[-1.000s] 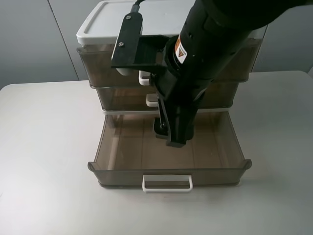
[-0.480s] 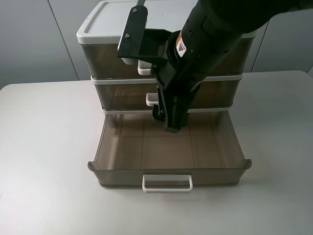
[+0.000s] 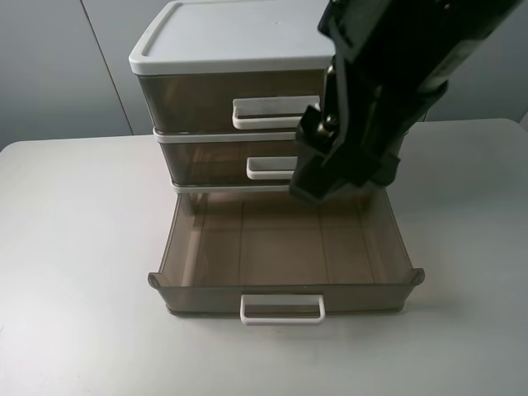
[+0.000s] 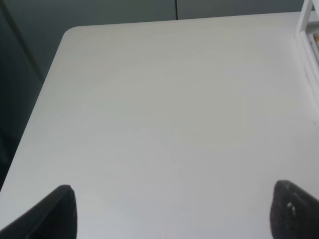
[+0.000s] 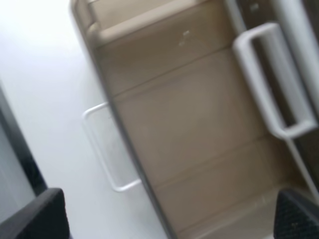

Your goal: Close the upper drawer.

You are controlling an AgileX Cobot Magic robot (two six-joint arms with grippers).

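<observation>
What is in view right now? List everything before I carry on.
upper drawer: one, smoky brown, white handle, top of stack, shut
middle drawer: one, brown, white handle, just below, shut
bottom drawer: one, brown, white handle, pulled out
lid: one, white, capping the stack
table: one, white, under everything
right arm: one, black, above the drawers
left gripper: black, open, over table
right gripper: black, open, over bottom drawer

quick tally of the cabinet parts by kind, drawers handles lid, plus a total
brown drawers: 3 (upper drawer, middle drawer, bottom drawer)
white handles: 3 (upper handle, middle handle, bottom handle)
white lid: 1
total: 7
</observation>
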